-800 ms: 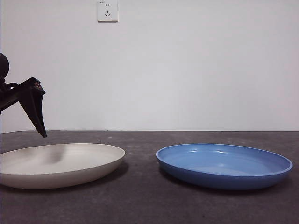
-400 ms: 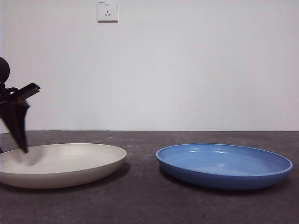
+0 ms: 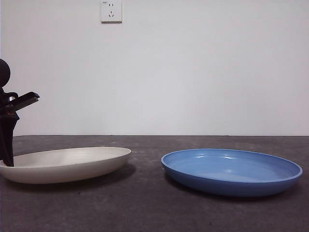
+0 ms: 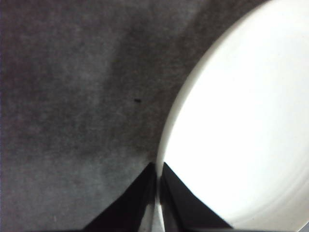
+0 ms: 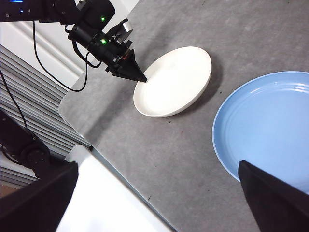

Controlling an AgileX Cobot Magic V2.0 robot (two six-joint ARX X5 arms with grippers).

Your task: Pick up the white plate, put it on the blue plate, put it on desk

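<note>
On the surface (image 3: 145, 208), the left gripper (image 4: 157, 180) pinched the white plate (image 3: 67, 163) rim, tilting it; right fingers (image 5: 270, 203) gaped wide, holding nothing.

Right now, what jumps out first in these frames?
The white plate draws the eye: it sits tilted on the desk, its left-side rim pinched by the left hand, jaws shut on the edge. Beside it, apart, the blue plate lies flat and untouched. The right hand waits high above, open.
</note>
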